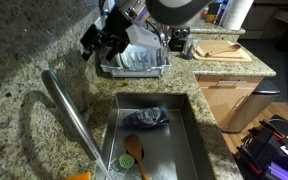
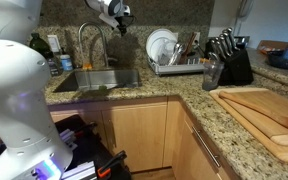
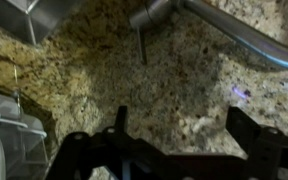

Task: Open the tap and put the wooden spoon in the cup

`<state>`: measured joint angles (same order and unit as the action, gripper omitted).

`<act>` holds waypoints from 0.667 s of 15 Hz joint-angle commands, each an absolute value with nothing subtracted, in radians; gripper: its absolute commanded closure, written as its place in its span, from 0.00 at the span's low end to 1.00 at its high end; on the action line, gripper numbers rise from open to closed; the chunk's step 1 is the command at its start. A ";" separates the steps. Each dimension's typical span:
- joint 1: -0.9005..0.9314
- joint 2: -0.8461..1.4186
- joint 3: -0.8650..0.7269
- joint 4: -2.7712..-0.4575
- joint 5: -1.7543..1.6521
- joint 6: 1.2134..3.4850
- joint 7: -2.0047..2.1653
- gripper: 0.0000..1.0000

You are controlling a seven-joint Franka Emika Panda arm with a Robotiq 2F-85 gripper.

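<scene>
The tap (image 1: 72, 118) is a thick steel spout slanting over the sink; it also shows as an arch (image 2: 92, 38). In the wrist view the spout (image 3: 239, 38) crosses the upper right, and its slim lever handle (image 3: 142, 45) points down from the base. My gripper (image 1: 96, 44) (image 2: 115, 14) hovers above the granite behind the sink, near the tap's base. It (image 3: 184, 125) is open, with only bare counter between the fingers (image 3: 121, 122). The wooden spoon (image 1: 133, 152) lies in the sink. A dark blue-grey object (image 1: 147, 118), perhaps the cup, lies beyond it.
The steel sink (image 1: 189, 135) (image 2: 124, 75) is set into the granite counter. A dish rack (image 1: 139, 62) (image 2: 172, 60) stands close beside my gripper. A cutting board (image 1: 222, 48), a knife block (image 2: 229, 65) and large wooden boards (image 2: 269, 110) sit further along.
</scene>
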<state>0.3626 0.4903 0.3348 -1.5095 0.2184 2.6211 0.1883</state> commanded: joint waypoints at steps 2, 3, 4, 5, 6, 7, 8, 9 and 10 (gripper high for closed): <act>0.378 0.396 0.311 -1.598 0.231 2.377 0.298 0.00; 0.382 0.369 0.306 -1.605 0.226 2.305 0.334 0.00; 0.370 0.332 0.317 -1.618 0.210 2.228 0.374 0.00; 0.372 0.295 0.309 -1.628 0.191 2.155 0.416 0.00; 0.369 0.249 0.300 -1.640 0.166 2.081 0.455 0.00; 0.368 0.222 0.295 -1.632 0.141 1.999 0.484 0.00; 0.386 0.331 0.296 -1.579 0.183 2.098 0.425 0.00; 0.384 0.308 0.292 -1.597 0.179 2.079 0.433 0.00; 0.383 0.305 0.291 -1.597 0.182 2.082 0.432 0.00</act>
<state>0.3714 0.3028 0.3036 -1.6044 0.1788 2.0879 0.4332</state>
